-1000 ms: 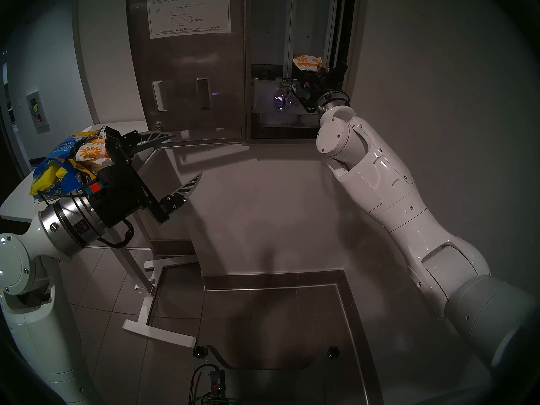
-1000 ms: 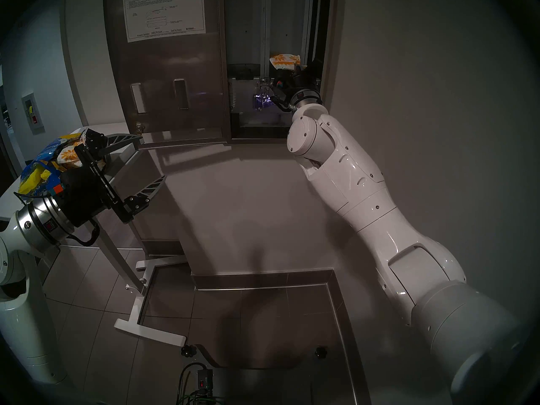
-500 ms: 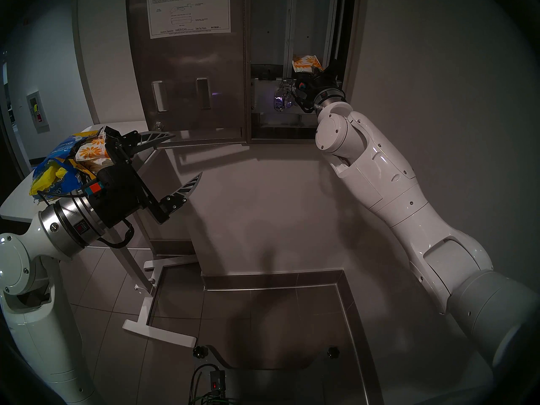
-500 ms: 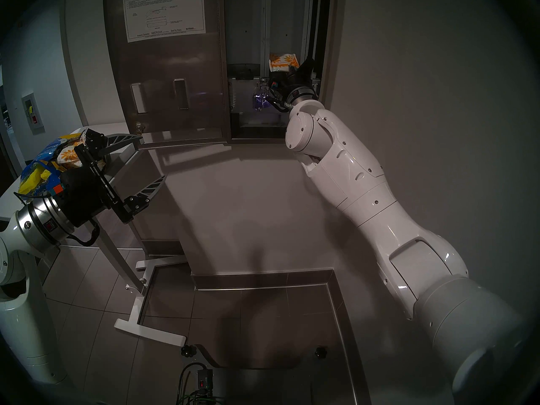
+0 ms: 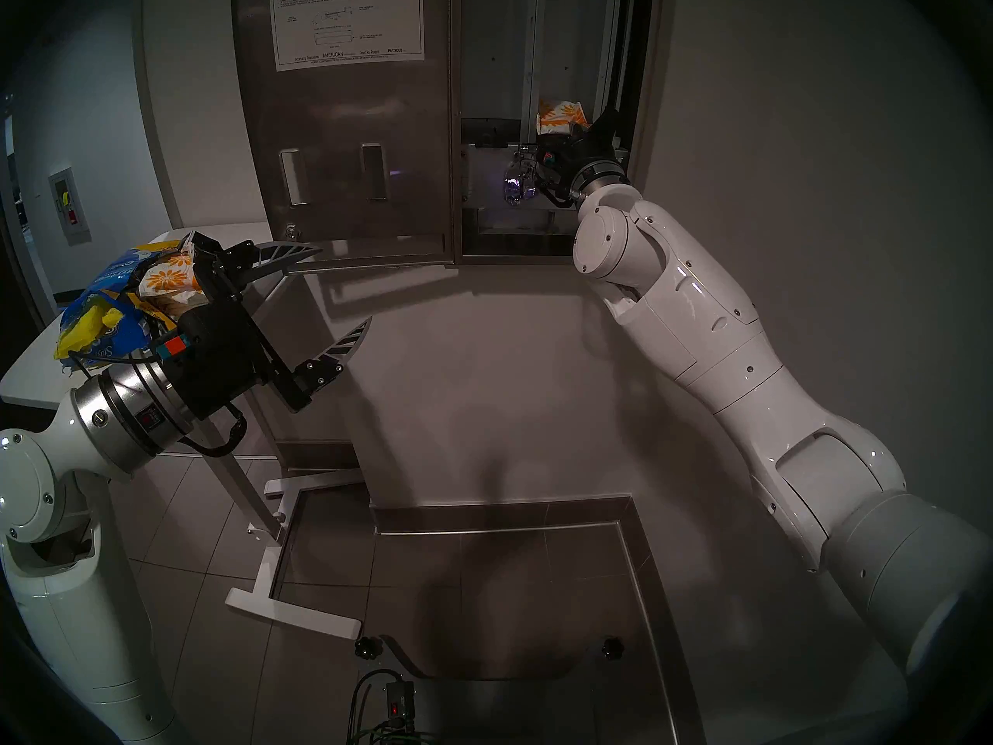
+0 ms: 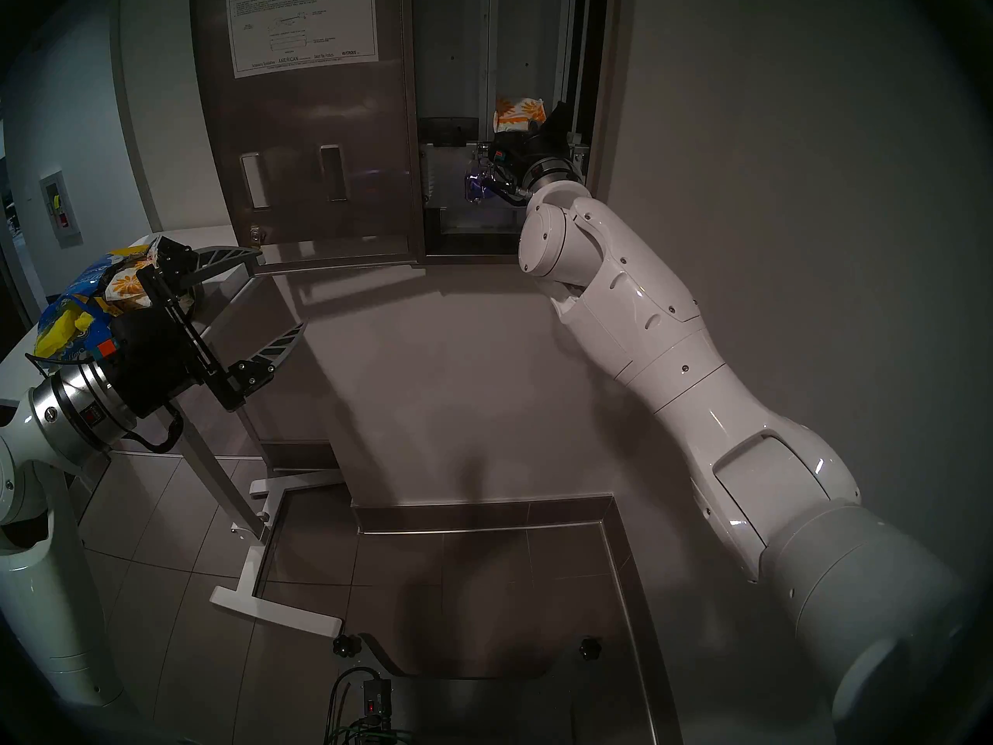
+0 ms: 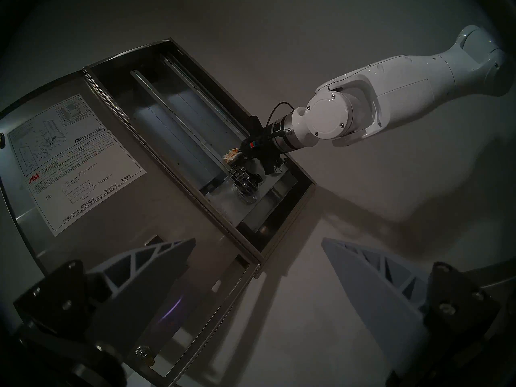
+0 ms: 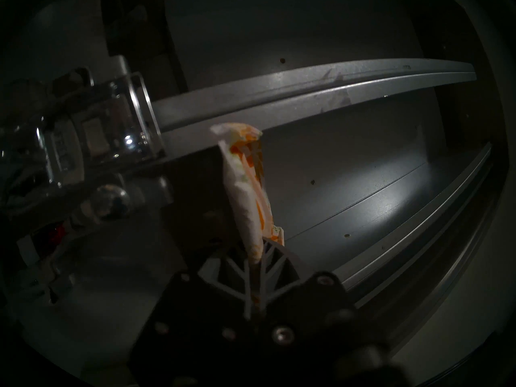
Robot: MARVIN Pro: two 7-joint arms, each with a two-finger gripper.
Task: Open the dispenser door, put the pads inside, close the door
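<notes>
Up at the open cabinet, head views: right tool (image 5: 575, 131) is clamped on a flower-print pad (image 5: 560, 116), which sticks out left of it inside the dispenser (image 5: 542, 56), in the right-hand chute.
Head views, around it: chrome lever (image 5: 520, 182) sits just below-left of the pad; the dispenser door (image 5: 349, 136) is swung wide open to the left with its instruction sheet (image 5: 344, 21) facing out.
Head views, left side: left tool (image 5: 328, 292) has its fingers spread wide, holding nothing, hanging beside the white surface (image 5: 32, 373) with the torn bag (image 5: 105, 319) and more pads (image 5: 164, 281).
Left wrist: fingers (image 7: 156, 263) apart; pad (image 7: 231, 156) tiny, at the right tool's tip inside the cabinet.
Right wrist: pad (image 8: 245, 188) pinched edge-on, pointing up the frame toward the chute rail (image 8: 307, 90); lever mechanism (image 8: 95, 138) off to the left, apart from it.
</notes>
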